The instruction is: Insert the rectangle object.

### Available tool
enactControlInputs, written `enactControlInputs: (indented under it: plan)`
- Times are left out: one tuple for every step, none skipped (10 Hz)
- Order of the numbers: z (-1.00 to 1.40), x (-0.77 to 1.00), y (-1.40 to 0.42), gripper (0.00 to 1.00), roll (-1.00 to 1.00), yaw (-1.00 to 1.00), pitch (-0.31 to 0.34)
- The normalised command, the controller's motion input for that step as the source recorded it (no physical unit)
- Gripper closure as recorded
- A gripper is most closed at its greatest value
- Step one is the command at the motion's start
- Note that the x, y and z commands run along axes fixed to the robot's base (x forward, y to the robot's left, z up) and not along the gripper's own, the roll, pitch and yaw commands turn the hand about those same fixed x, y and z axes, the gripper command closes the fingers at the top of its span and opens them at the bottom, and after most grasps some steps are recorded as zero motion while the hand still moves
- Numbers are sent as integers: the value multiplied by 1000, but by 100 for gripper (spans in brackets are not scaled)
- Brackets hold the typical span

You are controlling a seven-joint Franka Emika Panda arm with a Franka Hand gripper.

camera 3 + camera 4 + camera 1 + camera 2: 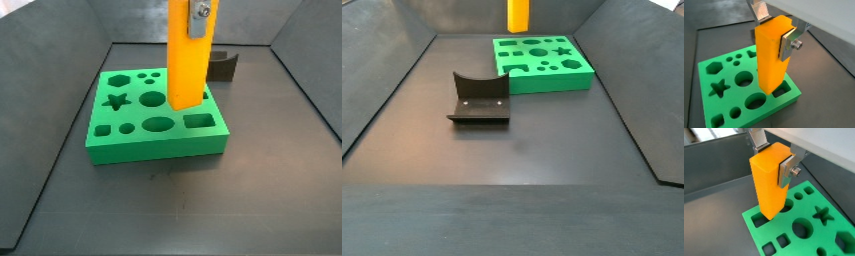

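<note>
The rectangle object is a long orange-yellow bar, held upright. My gripper is shut on its upper end in both wrist views, a silver finger on each side. The bar's lower end hovers above the green block, close to a dark hole near one corner. It has not entered. In a side view the bar stands over the far right part of the block, with the gripper at the frame's upper edge. In a side view the bar shows behind the block.
The green block has several cut-outs: a star, circles, an oval and a rectangular hole. A dark grey curved holder stands on the floor apart from the block and also shows behind it. Grey walls slope up around the floor.
</note>
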Motion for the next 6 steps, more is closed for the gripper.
enactControlInputs:
  plan:
    - [-229,166,0,100,36,-894,-11]
    - [-234,189,0,100,51,-846,0]
    - [-137,323,-123,100,77,-526,0]
    - [-143,231,-100,100,77,-349,0]
    - [-111,0,0,100,11,0,0]
    - [-146,37,0,100,40,0,0]
